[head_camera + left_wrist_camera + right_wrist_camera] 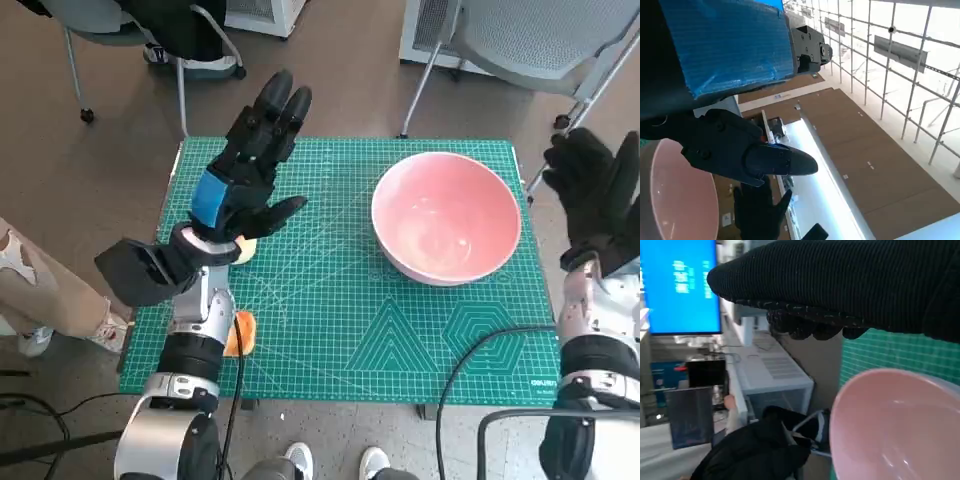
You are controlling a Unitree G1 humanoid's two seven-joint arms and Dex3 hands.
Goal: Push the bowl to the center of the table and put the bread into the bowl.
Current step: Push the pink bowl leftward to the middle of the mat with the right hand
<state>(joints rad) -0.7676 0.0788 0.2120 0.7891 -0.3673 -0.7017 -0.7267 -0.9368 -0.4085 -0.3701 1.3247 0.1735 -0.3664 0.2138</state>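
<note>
Pink bowl (446, 217) sitting right of centre on the green mat (330, 300) that covers the tabletop (340, 390), nearer the far edge than the near one, with nothing inside. Black-gloved right hand (592, 195) raised just off the bowl's right side, beyond the mat's edge, fingers apart and holding nothing, not touching the rim; clearly the nearer hand, so a leftward shove from that side would carry the bowl toward the middle. Left hand (250, 170) lifted over the mat's left part, well apart from the bowl, fingers spread and empty. Bread (241, 333) lying at the near left of the mat, mostly hidden behind the left forearm, only an orange-brown edge showing, so long axis not possible to tell; a pale bit (246, 250) under the left wrist perhaps more bread, too hidden to say
</note>
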